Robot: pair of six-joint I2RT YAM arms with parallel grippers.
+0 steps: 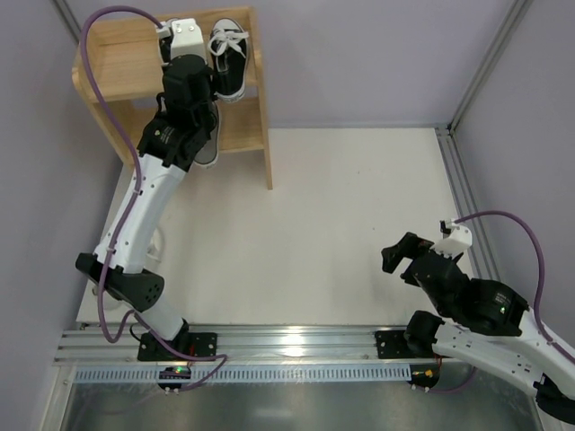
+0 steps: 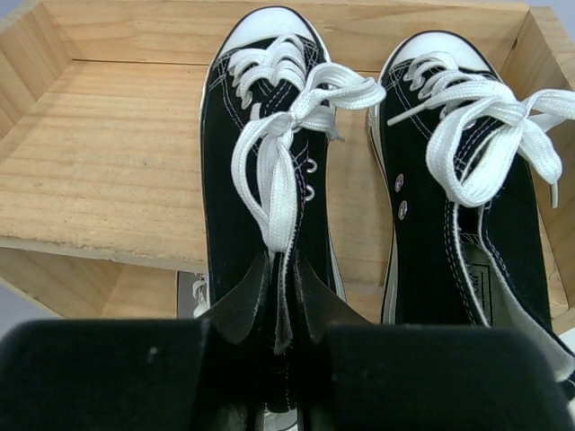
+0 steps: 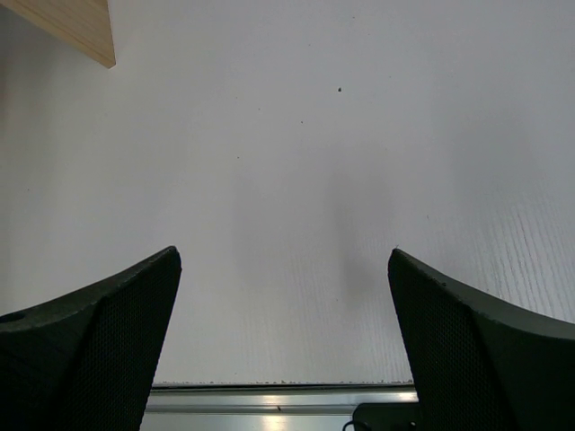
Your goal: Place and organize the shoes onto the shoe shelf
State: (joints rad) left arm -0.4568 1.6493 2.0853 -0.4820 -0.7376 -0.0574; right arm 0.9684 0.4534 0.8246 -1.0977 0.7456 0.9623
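- The left gripper (image 2: 269, 346) is clamped on the heel collar of a black sneaker (image 2: 260, 180). Its two dark fingers (image 2: 99, 377) press in from either side, and the shoe's opening is pinched into a narrow fold between them.
- That sneaker runs straight ahead of the left gripper, white toe cap farthest away. It lies over the top board of the shoe shelf (image 2: 108, 162), toe close to the back rail, heel hanging out past the board's front edge.
- Whether its sole rests flat on the wood or is lifted slightly cannot be told.
- A second black sneaker (image 2: 449, 180) sits just to the right of the left gripper, on the same top board and pointing the same way. A thin strip of bare wood shows between the two shoes.
- To the left of the left gripper, the top board is bare wood out to the side panel.
- The right gripper (image 3: 283, 260) hangs with its fingers spread wide and nothing between them.
- Ahead of and beneath the right gripper lies the white table (image 3: 296, 135). A corner of the shelf shows far ahead to its left.
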